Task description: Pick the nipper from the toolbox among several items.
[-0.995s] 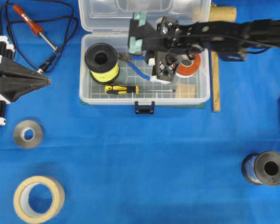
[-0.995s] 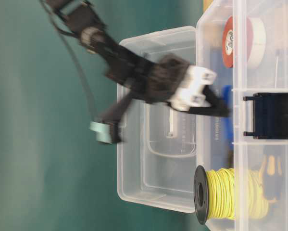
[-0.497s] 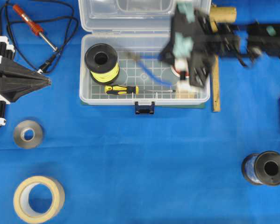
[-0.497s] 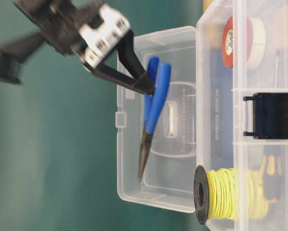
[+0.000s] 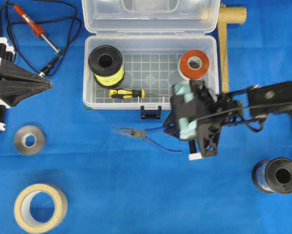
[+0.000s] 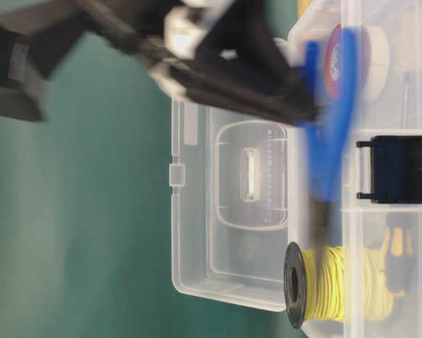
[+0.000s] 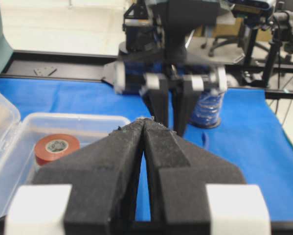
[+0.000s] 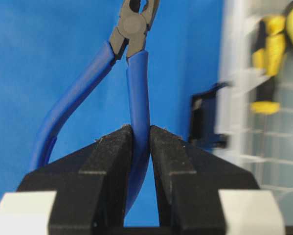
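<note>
Overhead view shows the nipper [image 5: 146, 135] outside the toolbox [image 5: 212, 100], in front of its latch [image 5: 150, 113] and above the blue cloth [image 5: 136, 195]. The right gripper [image 5: 184, 131] pinches one blue handle; the right wrist view shows the fingers [image 8: 109, 161] clamped tight on that handle while the other handle bows free. So the pick looks essentially done: the tool is clear of the box, and what remains, if anything, is setting it down or holding it. Whether the nipper tips touch the cloth I cannot tell.

The spool [image 5: 106, 66], screwdriver [image 5: 127, 93] and tape roll [image 5: 193, 64] lie in the box. Room is generous in front: bare cloth spreads toward the tape ring [image 5: 40, 207] and the dark spool [image 5: 276, 176], both well apart. The left gripper [image 5: 48, 85] sits closed and empty at the left edge.
</note>
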You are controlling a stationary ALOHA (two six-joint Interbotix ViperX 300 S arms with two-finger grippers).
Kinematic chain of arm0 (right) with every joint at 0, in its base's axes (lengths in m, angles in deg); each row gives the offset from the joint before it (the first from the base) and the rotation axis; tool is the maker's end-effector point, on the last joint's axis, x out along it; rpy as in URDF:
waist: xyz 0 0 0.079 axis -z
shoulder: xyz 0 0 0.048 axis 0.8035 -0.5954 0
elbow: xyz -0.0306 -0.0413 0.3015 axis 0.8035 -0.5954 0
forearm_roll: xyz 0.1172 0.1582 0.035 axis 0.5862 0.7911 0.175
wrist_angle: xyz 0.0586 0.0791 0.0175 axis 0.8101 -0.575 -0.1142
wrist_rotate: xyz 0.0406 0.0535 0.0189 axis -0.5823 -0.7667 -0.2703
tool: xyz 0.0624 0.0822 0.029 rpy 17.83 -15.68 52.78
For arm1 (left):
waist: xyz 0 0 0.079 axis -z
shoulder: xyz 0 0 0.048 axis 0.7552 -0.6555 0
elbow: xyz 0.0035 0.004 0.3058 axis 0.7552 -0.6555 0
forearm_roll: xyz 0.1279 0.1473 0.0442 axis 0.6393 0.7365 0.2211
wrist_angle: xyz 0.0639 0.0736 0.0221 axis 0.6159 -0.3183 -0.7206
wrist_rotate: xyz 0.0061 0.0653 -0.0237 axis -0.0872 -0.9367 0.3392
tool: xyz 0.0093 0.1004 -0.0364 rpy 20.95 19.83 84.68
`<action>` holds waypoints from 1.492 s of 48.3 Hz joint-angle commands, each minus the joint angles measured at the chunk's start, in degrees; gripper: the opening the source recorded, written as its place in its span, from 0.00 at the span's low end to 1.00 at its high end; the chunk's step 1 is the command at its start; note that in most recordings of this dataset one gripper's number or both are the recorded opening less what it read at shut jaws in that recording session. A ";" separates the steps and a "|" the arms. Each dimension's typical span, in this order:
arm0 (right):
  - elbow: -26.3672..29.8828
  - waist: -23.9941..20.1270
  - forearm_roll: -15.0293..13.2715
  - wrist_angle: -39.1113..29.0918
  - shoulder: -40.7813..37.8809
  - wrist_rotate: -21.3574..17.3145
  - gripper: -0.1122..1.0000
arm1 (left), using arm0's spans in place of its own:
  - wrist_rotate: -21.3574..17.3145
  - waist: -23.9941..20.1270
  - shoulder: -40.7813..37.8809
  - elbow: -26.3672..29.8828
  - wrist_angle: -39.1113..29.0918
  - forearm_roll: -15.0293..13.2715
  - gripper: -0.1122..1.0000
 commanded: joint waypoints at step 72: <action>-8.96 -0.79 -7.91 -7.82 28.92 -6.68 0.77 | 0.70 -0.18 0.00 0.88 0.35 -0.09 0.10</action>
